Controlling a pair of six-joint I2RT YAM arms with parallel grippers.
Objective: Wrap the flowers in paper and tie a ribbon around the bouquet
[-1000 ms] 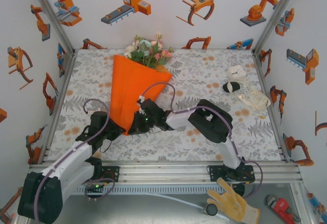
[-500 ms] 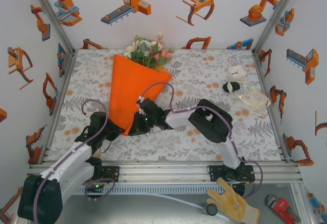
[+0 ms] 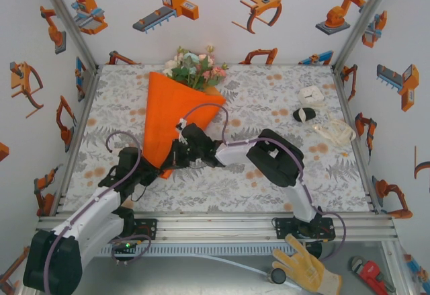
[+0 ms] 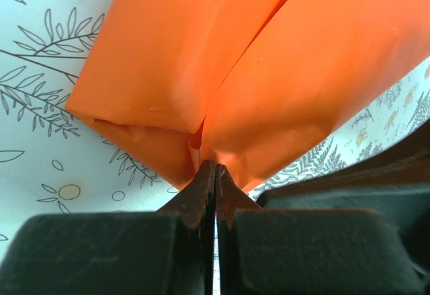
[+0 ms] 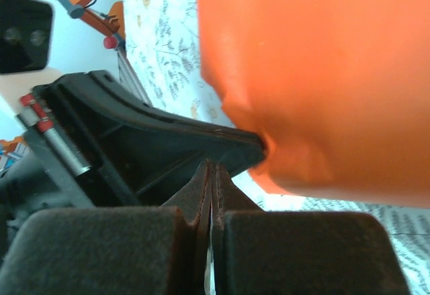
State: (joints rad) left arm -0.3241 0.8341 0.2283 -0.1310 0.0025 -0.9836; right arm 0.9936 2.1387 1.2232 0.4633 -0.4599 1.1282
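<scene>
The bouquet [image 3: 171,117] lies on the table as an orange paper cone, with the flowers [image 3: 195,68] sticking out of its wide far end. My left gripper [image 3: 152,173] sits at the cone's narrow near tip. In the left wrist view the left gripper [image 4: 215,167] is shut, pinching the folded paper [image 4: 269,87] right at its point. My right gripper [image 3: 173,161] is beside that tip, on its right. Its jaws [image 5: 211,167] are shut with nothing between them, and the paper [image 5: 322,73] hangs blurred just above. The ribbon [image 3: 334,132] lies loose at the far right.
A small white box [image 3: 311,94] and a black oval object [image 3: 304,114] lie just beyond the ribbon, near the right wall. The left gripper's black body [image 5: 134,140] is close in front of the right fingers. The floral tablecloth [image 3: 269,93] is bare mid-right.
The right wrist has shifted a little left and up along the cone's right edge, and the paper there has lifted slightly. The left arm has held still at the tip.
</scene>
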